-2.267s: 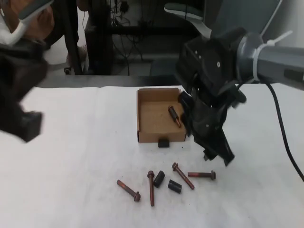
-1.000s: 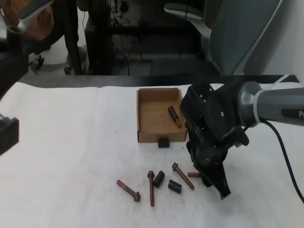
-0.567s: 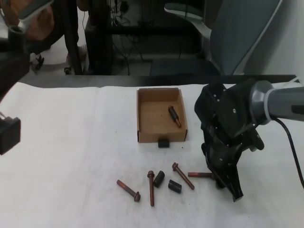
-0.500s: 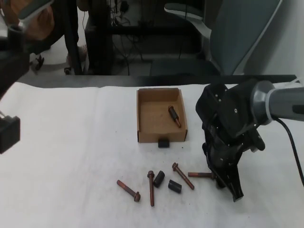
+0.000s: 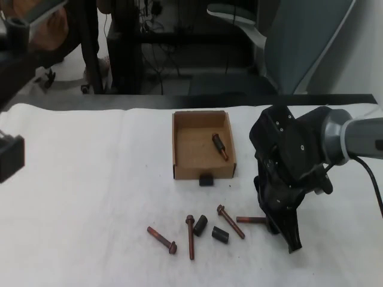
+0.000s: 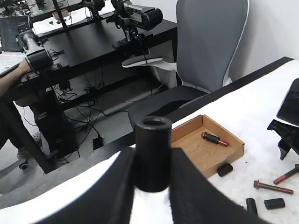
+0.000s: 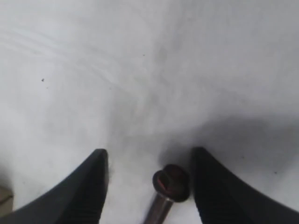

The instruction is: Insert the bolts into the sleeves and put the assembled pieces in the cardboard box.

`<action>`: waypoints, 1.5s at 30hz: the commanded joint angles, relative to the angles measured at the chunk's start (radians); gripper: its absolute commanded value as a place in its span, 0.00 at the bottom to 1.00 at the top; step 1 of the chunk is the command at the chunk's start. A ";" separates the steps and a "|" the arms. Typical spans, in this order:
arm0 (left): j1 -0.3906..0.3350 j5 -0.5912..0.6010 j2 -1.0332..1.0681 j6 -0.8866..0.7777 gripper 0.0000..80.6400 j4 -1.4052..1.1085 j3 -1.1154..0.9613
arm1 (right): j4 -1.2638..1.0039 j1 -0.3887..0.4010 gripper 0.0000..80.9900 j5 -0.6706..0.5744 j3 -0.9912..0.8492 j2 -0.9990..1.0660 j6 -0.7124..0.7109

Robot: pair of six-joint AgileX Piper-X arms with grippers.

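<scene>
Right gripper (image 7: pixel 149 150) astride bolt (image 7: pixel 171 183), seemingly clear.

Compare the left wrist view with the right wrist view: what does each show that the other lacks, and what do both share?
The left wrist view adds the left claw shut on an upright black sleeve, the cardboard box holding one assembled piece, and loose sleeves on the bench. The right wrist view adds the right claw, open, straddling a bolt head close up. Both share the white bench cover and, probably, that same bolt.
</scene>
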 commanded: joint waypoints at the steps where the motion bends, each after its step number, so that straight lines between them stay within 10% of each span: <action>1: 0.002 0.001 0.000 0.004 0.02 -0.027 -0.008 | 0.063 0.013 0.64 -0.053 0.020 0.014 0.014; 15: 0.002 0.001 0.000 0.004 0.02 -0.027 -0.008 | 0.021 0.037 0.63 -0.174 0.018 0.014 0.080; 18: 0.002 0.001 0.000 0.004 0.02 -0.027 -0.008 | 0.066 0.037 0.47 -0.172 0.018 0.014 0.080; 21: 0.002 0.001 0.000 0.004 0.02 -0.027 -0.008 | 0.104 0.037 0.00 -0.151 0.018 0.014 0.068; 28: 0.002 0.001 0.000 0.004 0.02 -0.027 -0.008 | 0.072 0.035 0.01 -0.135 0.018 0.014 0.002; 36: 0.002 0.079 0.000 -0.015 0.02 -0.057 0.054 | -0.122 0.030 0.01 0.011 -0.011 -0.077 -0.462; 45: -0.019 0.258 0.018 -0.166 0.02 -0.482 0.376 | -0.185 0.077 0.01 0.076 -0.009 -0.449 -1.321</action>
